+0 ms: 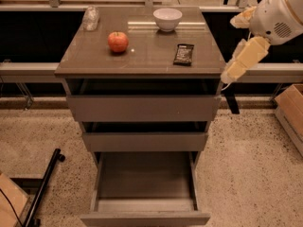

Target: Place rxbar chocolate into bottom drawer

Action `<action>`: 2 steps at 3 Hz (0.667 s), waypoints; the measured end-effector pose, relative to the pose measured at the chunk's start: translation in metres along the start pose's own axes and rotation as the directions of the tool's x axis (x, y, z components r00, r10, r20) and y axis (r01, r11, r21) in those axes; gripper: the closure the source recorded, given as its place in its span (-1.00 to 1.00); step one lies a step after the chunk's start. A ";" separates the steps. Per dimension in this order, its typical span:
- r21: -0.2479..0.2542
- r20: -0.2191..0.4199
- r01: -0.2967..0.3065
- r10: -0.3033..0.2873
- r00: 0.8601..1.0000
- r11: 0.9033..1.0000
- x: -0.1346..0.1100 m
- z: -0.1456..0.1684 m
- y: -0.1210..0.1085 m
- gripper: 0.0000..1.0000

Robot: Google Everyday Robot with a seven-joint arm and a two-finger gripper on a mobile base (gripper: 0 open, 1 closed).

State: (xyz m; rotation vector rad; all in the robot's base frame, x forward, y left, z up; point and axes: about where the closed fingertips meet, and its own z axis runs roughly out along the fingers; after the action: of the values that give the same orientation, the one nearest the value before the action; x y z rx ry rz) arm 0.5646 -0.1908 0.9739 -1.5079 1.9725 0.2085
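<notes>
The gripper (231, 102) is seen just off the right edge of the table (94, 63), wide open. The chocolate bar (183, 54) is left near that edge. The approach is judged in hand, and no rise over the bar is needed. The bottom drawer (144, 217) is pulled open. An apple (118, 41) is set on the left and a bowl (167, 19) nearer the back edge, with speckled floor (251, 174) below.

On the cabinet top (142, 63), taken from its centre, the rxbar chocolate (183, 54) lies at four o'clock, the apple (118, 41) at nine, the bowl (167, 19) at one by the back edge, and a bottle (90, 18) at ten in the back corner. Below, the bottom drawer (144, 219) stands out farthest, at six. My gripper (231, 100) hangs beside the cabinet's right side, three o'clock from the bar.
</notes>
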 end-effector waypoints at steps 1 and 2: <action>0.034 0.112 -0.013 0.009 0.994 0.999 -0.015 0.017 -0.024 -1.00; 0.048 0.215 -0.076 0.064 0.975 0.996 -0.018 0.040 -0.050 -1.00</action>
State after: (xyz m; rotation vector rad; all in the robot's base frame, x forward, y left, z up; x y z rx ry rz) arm 0.6284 -0.1733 0.9650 -1.3233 1.8458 0.3282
